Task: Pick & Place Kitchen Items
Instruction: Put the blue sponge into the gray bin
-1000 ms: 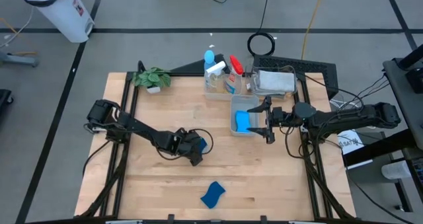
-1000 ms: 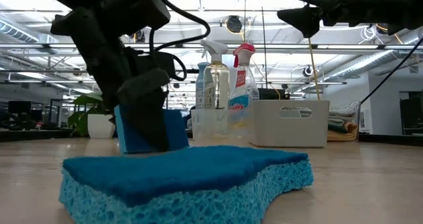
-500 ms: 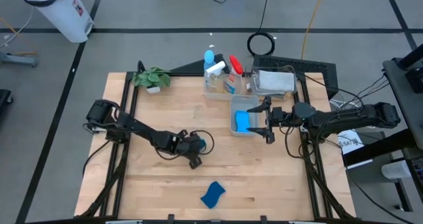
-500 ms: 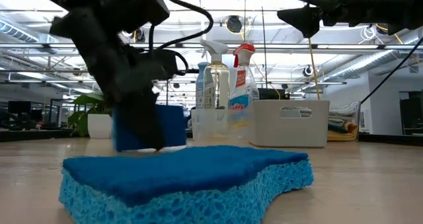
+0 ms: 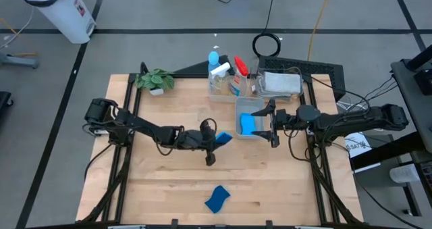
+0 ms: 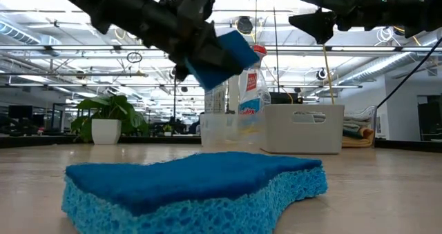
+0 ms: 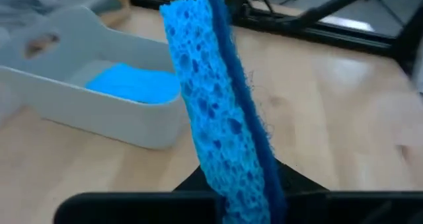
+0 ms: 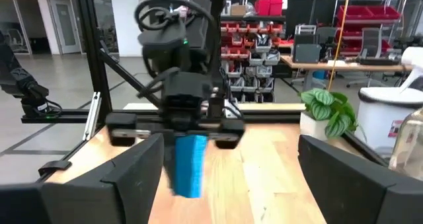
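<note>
My left gripper (image 5: 217, 140) is clamped on a sponge (image 5: 223, 138); another sponge (image 5: 248, 124) sits in the bin (image 5: 250, 105); my right gripper's (image 5: 271, 123) jaws are apart.

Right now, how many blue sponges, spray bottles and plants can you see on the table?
Blue sponges: 3 (held by the left gripper, in the clear bin, near the table's front edge)
Spray bottles: 2
Plants: 1
Total: 6

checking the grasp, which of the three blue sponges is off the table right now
The sponge clamped in the left gripper, mid-table. Another sponge lies flat near the front edge; the third sits in the clear bin.
</note>
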You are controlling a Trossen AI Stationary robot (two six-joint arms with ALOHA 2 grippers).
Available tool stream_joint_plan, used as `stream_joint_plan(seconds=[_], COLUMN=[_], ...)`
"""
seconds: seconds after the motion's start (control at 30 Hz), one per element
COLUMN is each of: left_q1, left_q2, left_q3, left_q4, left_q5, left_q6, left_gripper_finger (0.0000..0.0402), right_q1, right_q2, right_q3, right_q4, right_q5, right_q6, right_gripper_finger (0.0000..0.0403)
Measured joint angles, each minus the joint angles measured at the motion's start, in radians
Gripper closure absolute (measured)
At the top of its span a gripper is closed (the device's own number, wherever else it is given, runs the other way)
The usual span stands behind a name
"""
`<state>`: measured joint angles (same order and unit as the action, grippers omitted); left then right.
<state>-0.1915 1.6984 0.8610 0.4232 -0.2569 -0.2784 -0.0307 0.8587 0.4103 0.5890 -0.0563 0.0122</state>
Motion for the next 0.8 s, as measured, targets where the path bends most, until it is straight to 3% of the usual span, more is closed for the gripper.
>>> stream_joint_plan(seconds=[0.2,0.3,0.57,0.8], left_q1=[0.050,0.073,0.077,0.071], left_q2=[-0.002,-0.001,-0.002,-0.002], left_q3=[0.000,0.003,0.072,0.078], left_q4=[0.120,0.155,0.103,0.101], left_q5=[0.010,0.077,0.152,0.146], left_q6=[0.107,0.141,0.250,0.284], left_gripper_finger=[0.0394,0.0385,0.0391,0.0393], right_q1=[0.000,0.000,0.000,0.020], right_q2=[0.065,0.121,0.296,0.424], right_q3=[0.002,0.002,0.058,0.060], right_q4=[0.028,0.069,0.166,0.375], right_q5=[0.000,-0.001,-0.002,-0.126], right_q6=[0.006,0.013,0.127,0.202], right_gripper_finger=[0.0085,0.0085,0.0085,0.0085])
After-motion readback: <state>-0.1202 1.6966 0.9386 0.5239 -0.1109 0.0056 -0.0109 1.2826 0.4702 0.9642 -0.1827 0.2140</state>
